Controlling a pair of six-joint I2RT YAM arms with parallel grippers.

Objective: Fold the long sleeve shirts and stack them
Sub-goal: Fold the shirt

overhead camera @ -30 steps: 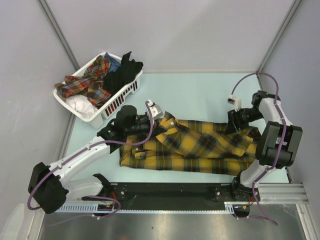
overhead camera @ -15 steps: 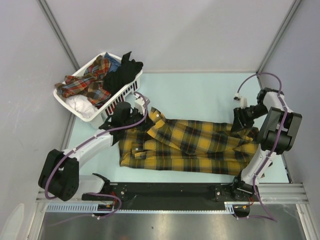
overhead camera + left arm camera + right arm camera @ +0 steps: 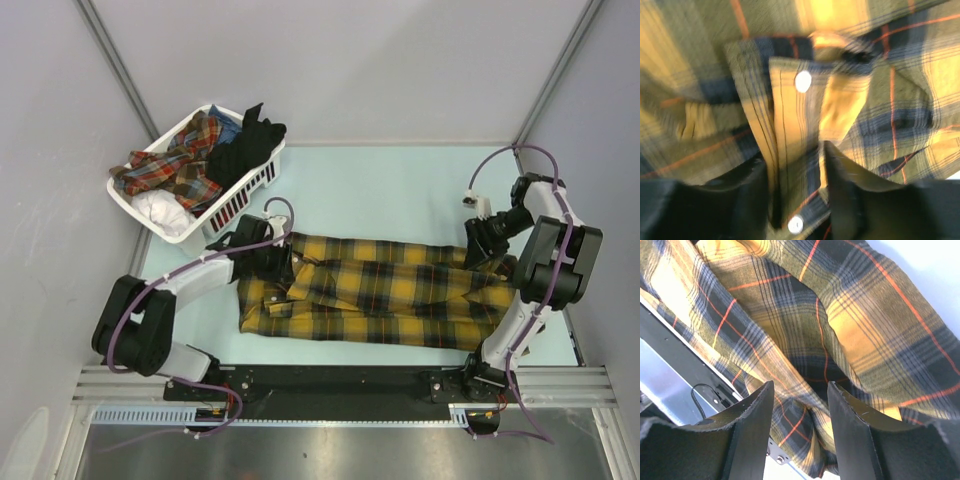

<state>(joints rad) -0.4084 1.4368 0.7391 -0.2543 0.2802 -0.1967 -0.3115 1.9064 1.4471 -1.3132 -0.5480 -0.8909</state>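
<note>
Overhead and wrist views, shirt laid out on the table. The mustard-yellow and black plaid shirt [image 3: 400, 290] is lying flat and lengthwise across the near half of the pale table [image 3: 380, 190], running from my left arm to my right arm. At the far left corner a white slatted basket [image 3: 245, 190] is holding a red plaid garment [image 3: 170, 165], a black garment [image 3: 245, 145] and a white cloth [image 3: 160, 210]. It is standing just beyond the shirt's left end and is not touching it. A black rail [image 3: 340, 380] is running along the near edge, below the shirt.

I am holding my left gripper [image 3: 275, 262] low over the shirt's left end. In the left wrist view its fingers [image 3: 750, 195] are standing spread. The buttoned front strip is running up between them without being pinched, with one white button [image 3: 803, 81] beyond the tips and another button [image 3: 795, 224] down in the gap. That view is blurred.

I am keeping my right gripper [image 3: 480, 255] at the shirt's right end, over its far corner. In the right wrist view its fingers [image 3: 752, 430] are also standing apart. Folds of plaid cloth are filling the space beyond them, and nothing is being clamped. To the left in the same view, part of the black rail and a thin black cable [image 3: 705, 392] are showing past the cloth's edge.
</note>
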